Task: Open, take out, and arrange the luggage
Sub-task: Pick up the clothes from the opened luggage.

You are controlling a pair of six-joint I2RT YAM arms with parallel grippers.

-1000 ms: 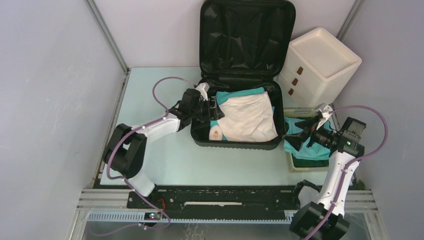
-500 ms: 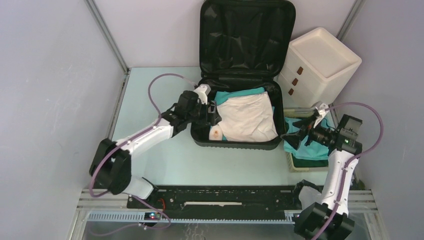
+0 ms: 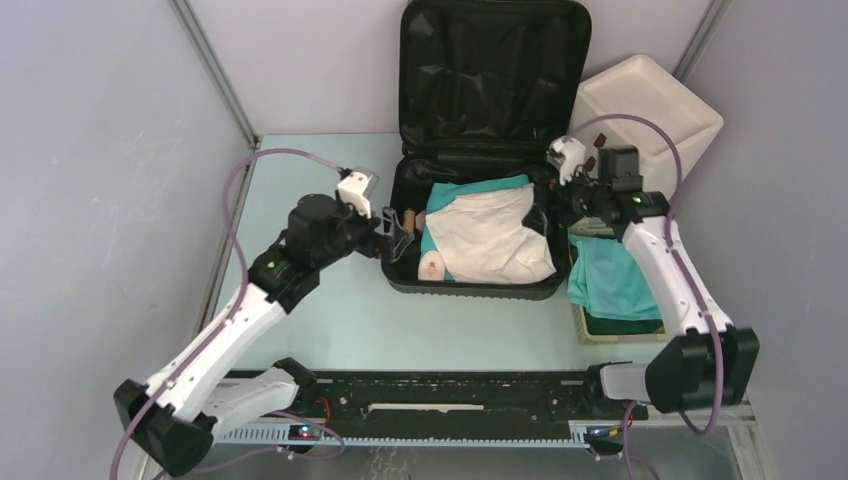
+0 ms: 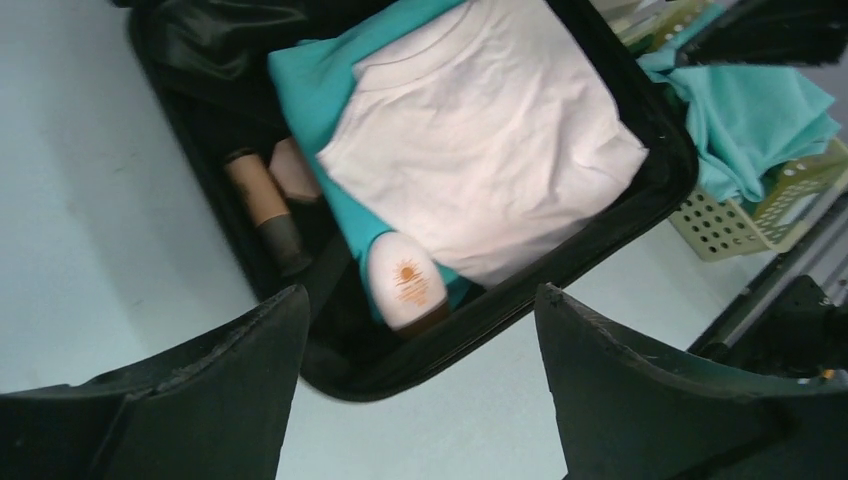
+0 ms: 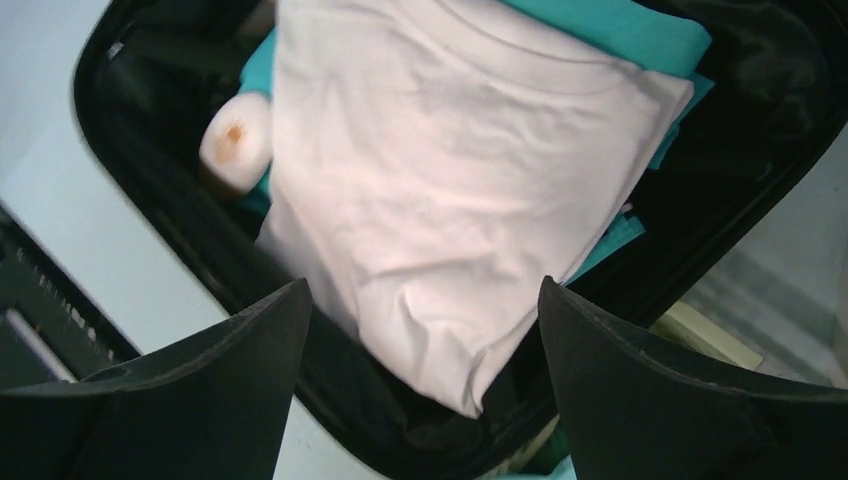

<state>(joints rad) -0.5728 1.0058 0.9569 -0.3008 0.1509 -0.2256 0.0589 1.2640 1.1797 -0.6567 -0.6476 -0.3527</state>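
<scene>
Your right gripper has swung from the basket to the right rim of the luggage, and your left gripper has backed to its left rim. Both hang spread and empty, probably to bracket the white shirt in the open case at mid-table. The teal garment beneath is mostly hidden.

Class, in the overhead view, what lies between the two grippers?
A folded white shirt, on teal cloth inside the open luggage; the top view shows it.

The luggage — open — holds a (folded) white shirt.
</scene>
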